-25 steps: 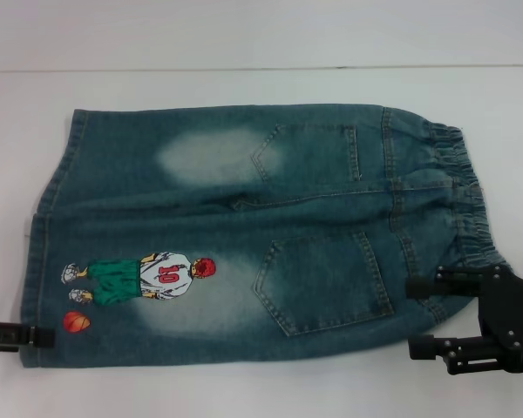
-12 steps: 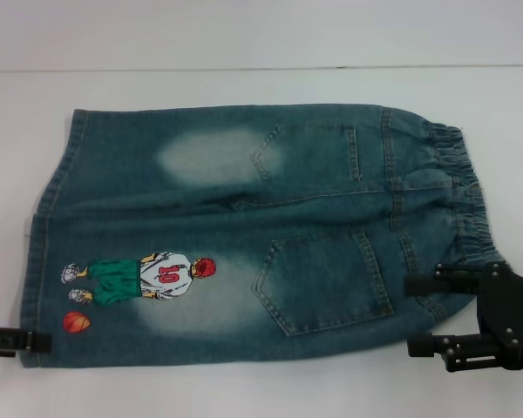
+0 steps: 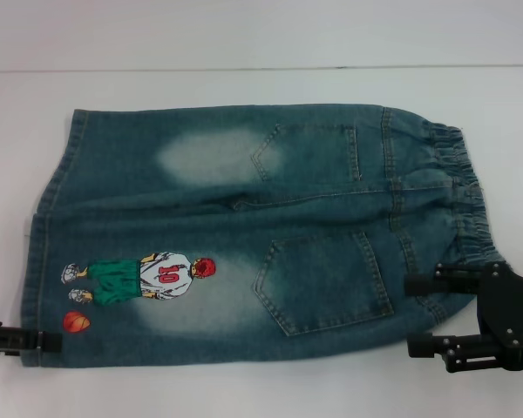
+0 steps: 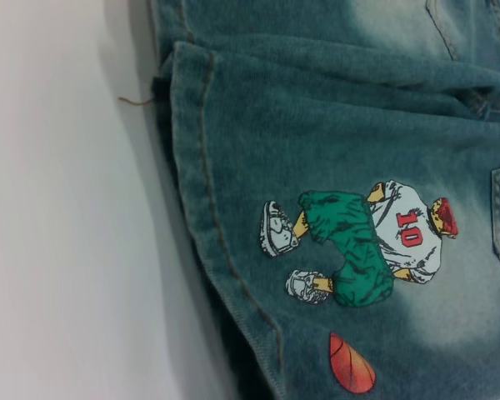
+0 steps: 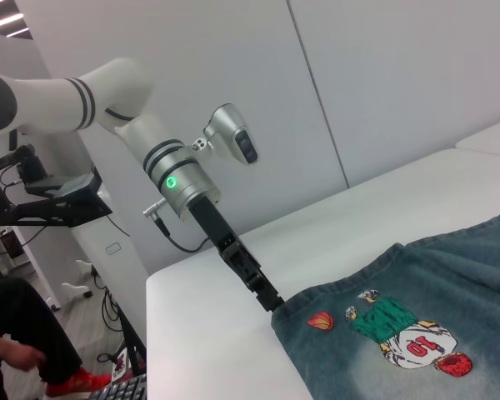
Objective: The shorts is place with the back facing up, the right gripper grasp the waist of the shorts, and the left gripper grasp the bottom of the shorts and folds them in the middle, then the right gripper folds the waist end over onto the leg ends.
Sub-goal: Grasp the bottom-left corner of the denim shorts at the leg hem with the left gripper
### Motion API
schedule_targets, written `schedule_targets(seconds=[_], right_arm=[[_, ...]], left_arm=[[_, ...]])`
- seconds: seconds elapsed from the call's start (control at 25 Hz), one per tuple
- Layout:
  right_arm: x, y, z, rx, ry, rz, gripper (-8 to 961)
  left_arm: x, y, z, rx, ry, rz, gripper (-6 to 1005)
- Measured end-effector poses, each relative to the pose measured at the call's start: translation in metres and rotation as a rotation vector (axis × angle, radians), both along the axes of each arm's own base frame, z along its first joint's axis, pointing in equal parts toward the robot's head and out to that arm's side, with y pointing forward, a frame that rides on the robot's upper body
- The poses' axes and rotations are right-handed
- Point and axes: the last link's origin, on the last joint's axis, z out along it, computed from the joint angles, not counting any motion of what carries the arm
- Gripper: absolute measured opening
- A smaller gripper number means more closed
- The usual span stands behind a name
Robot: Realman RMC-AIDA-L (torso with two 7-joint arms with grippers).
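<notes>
Shorts flat, unfolded on counter. Right pincer spread at waist; left pincer touching hem corner, grip unclear. Both folds remain.

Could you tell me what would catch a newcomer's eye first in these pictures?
Probably the embroidered player numbered 10, with an orange basketball by his feet, on the near leg of the denim shorts spread flat on the white table. Next, the two black grippers at the near corners: the left gripper at the hem, the right gripper by the waistband, jaws open.
</notes>
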Motion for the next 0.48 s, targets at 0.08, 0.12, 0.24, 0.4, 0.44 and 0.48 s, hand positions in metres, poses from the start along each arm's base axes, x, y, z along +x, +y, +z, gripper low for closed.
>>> schedule_targets(seconds=[0.08,0.12,0.24,0.4,0.44,0.48], right_arm=[[-0.0001,-0.0001,-0.0002,0.000,0.001,0.000,801],[-0.0001,-0.0002,-0.0003,0.000,0.001,0.000,801],[0.0002,-0.0009,-0.0005,-0.001,0.003,-0.002,800],[0.0002,-0.0015,-0.0005,-0.003,0.005,-0.001,799],[0.0002,-0.0017,-0.0005,-0.004,0.005,-0.001,798],[0.0002,-0.0019,-0.0005,-0.005,0.006,-0.001,798]], left_arm=[[0.0008,0.0011,-0.0010,0.001,-0.001,-0.003,825],[0.0010,0.0015,-0.0017,0.001,-0.001,-0.004,825],[0.0017,0.0031,-0.0051,-0.006,0.003,-0.010,825],[0.0043,0.0045,-0.0100,-0.028,0.013,-0.030,824],[0.0048,0.0047,-0.0102,-0.026,0.013,-0.034,824],[0.0054,0.0050,-0.0103,-0.024,0.013,-0.042,824]])
